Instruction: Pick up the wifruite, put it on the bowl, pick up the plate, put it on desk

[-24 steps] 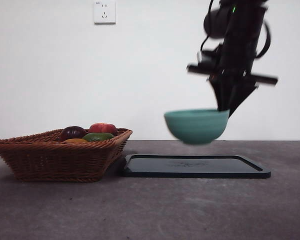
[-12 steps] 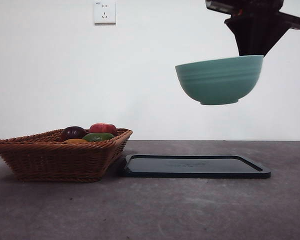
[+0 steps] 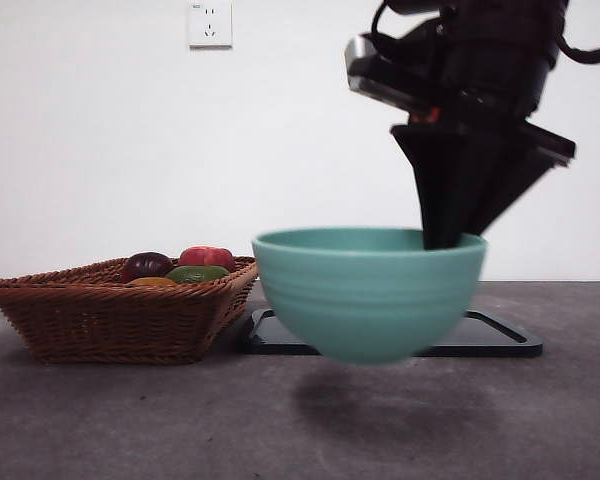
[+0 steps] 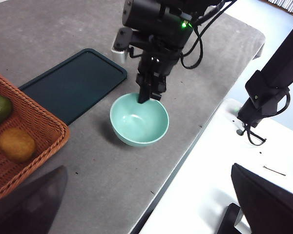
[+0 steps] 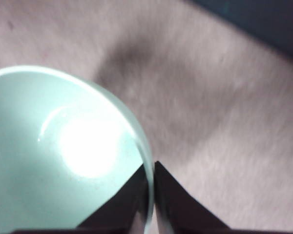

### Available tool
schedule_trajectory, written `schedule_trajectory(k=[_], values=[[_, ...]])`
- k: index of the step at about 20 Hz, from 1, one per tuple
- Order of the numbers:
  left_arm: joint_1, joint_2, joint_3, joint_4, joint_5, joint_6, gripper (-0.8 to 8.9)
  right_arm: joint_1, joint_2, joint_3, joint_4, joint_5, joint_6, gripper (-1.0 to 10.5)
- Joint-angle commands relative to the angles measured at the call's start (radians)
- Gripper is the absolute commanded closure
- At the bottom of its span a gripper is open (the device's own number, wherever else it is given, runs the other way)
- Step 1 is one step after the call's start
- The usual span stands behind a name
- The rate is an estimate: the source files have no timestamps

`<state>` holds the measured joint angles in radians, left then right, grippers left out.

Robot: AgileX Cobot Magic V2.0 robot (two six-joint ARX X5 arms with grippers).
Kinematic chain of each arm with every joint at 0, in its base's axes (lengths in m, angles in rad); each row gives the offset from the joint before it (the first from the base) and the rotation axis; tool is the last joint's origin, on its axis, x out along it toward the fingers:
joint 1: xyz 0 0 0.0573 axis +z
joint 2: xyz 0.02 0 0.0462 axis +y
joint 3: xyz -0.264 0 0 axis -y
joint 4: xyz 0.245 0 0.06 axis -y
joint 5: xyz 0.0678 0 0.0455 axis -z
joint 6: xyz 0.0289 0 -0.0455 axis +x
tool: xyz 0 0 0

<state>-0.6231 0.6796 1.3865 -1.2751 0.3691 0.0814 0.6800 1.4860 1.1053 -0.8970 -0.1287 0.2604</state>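
We saw the right gripper [image 3: 442, 238] pinching the bowl [image 3: 368, 290] by its rim, just above the desk [image 3: 130, 420], before the tray [image 4: 71, 83]. Left gripper [image 4: 146, 204] jaws wide apart, waiting.

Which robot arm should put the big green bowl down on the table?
Right. Its fingers already pinch the rim of the round teal-green ridged bowl, held just above the dark grey-brown matte desk. The left gripper hangs back high above the desk.

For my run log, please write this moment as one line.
right tool: shut on round teal bowl rim | bowl: above grey desk, empty | left tool: waiting
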Motion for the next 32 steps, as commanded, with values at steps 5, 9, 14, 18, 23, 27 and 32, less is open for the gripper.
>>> schedule_trajectory(k=[5,9,14,18,23,27,32], values=[[-0.006,0.006,0.019,0.010,0.003,0.011,2.82,0.004,0.011,-0.066,0.051,0.009,0.038,9.4],[-0.006,0.006,0.019,0.010,0.003,0.011,2.82,0.004,0.011,-0.108,0.099,0.008,0.074,9.4],[-0.006,0.006,0.019,0.010,0.003,0.011,2.82,0.005,0.011,-0.116,0.101,0.009,0.080,9.4],[-0.006,0.006,0.019,0.011,0.003,0.011,2.82,0.005,0.010,-0.116,0.101,0.021,0.082,9.4],[-0.006,0.006,0.019,0.011,0.003,0.008,2.82,0.004,0.008,-0.116,0.092,0.082,0.092,5.9],[-0.006,0.006,0.019,0.011,0.002,0.009,2.82,0.004,-0.050,-0.115,0.024,0.078,0.096,3.9],[-0.006,0.006,0.019,0.012,0.003,0.008,2.82,0.004,-0.294,-0.101,-0.086,0.077,0.099,3.9]])
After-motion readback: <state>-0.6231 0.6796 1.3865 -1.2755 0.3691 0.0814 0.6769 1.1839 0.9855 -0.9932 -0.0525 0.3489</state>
